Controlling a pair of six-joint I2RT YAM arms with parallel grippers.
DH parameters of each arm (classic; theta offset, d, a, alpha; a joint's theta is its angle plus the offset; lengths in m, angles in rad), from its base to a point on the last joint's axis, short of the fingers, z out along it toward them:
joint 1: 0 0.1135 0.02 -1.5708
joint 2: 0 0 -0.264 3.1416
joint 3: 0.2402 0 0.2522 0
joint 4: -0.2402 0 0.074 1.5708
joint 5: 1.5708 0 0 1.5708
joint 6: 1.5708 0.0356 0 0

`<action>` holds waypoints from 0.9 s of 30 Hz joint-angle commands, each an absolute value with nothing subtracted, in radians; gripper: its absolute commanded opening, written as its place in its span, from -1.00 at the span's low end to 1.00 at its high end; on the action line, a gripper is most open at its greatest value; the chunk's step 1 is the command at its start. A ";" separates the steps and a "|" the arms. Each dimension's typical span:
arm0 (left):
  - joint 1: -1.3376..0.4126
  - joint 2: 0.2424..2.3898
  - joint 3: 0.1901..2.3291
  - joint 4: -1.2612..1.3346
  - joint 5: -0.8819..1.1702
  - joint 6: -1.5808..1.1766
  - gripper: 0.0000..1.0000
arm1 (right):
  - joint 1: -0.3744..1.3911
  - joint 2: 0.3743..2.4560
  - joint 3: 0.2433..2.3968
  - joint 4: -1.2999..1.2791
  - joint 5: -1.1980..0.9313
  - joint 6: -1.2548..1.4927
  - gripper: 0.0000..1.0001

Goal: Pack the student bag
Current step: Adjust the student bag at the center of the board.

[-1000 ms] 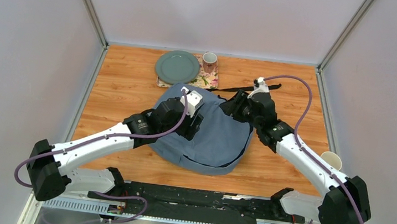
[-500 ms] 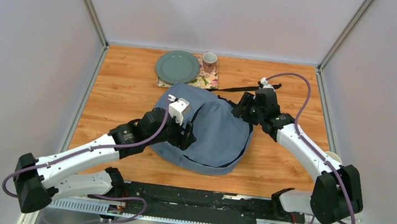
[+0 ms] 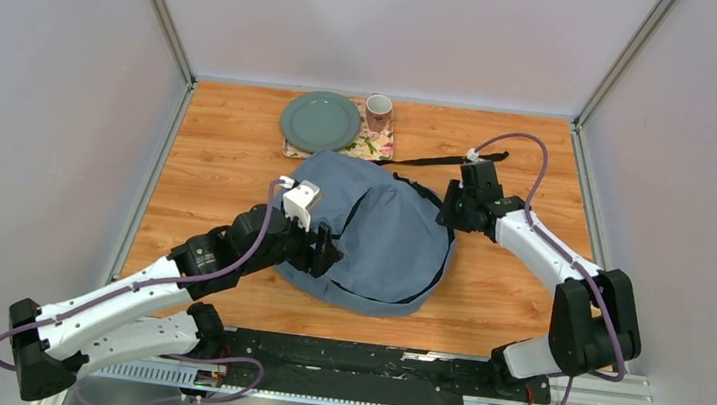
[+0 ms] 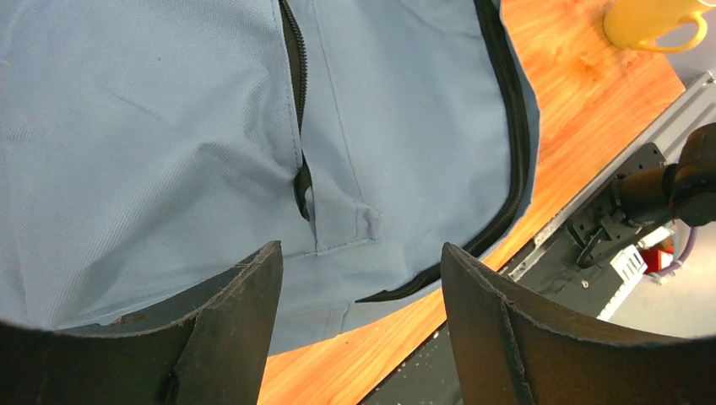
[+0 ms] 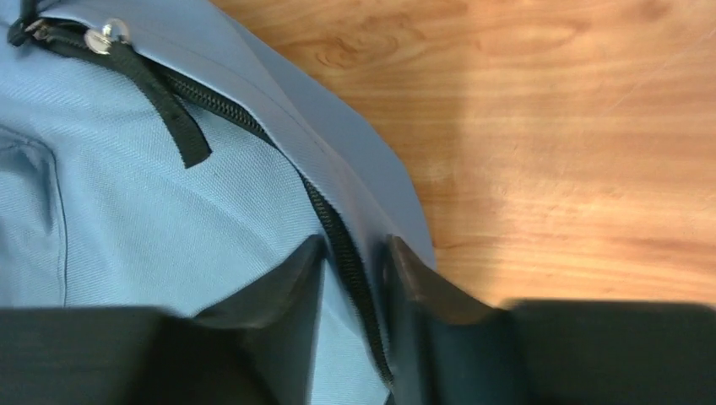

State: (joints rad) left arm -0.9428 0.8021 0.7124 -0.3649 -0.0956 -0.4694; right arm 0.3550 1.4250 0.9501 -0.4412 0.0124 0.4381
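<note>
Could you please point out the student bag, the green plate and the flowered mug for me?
student bag (image 3: 390, 251): top external view, bare grey-blue front panel.
green plate (image 3: 320, 121): top external view, its centre.
flowered mug (image 3: 378, 113): top external view, its side wall.

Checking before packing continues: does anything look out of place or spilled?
Nothing spilled or damaged. The student bag lies flat, its visible zips closed, and a black strap trails loose across the table behind it.

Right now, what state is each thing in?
student bag: lying flat, zips closed where visible.
left gripper: open above the bag, empty.
right gripper: astride the bag's main zip; grip unclear.
plate: empty, on placemat.
mug: upright on placemat.
yellow cup: partly cropped, state unclear.
</note>
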 commanded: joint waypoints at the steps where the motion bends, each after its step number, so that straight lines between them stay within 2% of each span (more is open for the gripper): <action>1: -0.946 0.790 0.784 -0.419 -0.075 -0.460 0.52 | 0.348 1.428 0.876 -0.443 -0.040 0.489 -0.83; 2: -0.948 0.788 0.790 -0.414 -0.034 -0.456 0.52 | 0.348 1.375 0.838 -0.430 -0.079 0.512 -0.96; 3: -0.946 0.795 0.796 -0.401 -0.014 -0.453 0.52 | 0.350 1.346 0.804 -0.396 -0.107 0.543 -1.00; 7: -0.948 0.837 0.863 -0.380 0.081 -0.430 0.52 | 0.442 1.132 0.615 -0.359 -0.111 0.707 -1.00; 11: -0.948 0.920 0.949 -0.403 0.167 -0.373 0.52 | 0.622 0.927 0.467 -0.362 -0.039 0.917 -1.00; 15: -0.962 1.044 1.051 -0.541 0.146 -0.290 0.46 | 0.788 0.790 0.462 -0.442 0.069 1.029 -1.00; 16: -0.965 1.052 1.061 -0.554 0.134 -0.263 0.46 | 0.804 0.755 0.466 -0.451 0.069 1.029 -0.89; 19: -0.966 1.055 1.042 -0.560 0.123 -0.223 0.46 | 0.815 0.712 0.515 -0.531 0.115 0.977 -0.75; 21: -0.966 1.052 1.017 -0.552 0.126 -0.212 0.46 | 0.815 0.706 0.549 -0.575 0.179 0.948 -0.72; 27: -0.983 1.100 0.991 -0.566 0.140 -0.215 0.45 | 0.815 0.765 0.609 -0.551 0.166 0.902 -0.71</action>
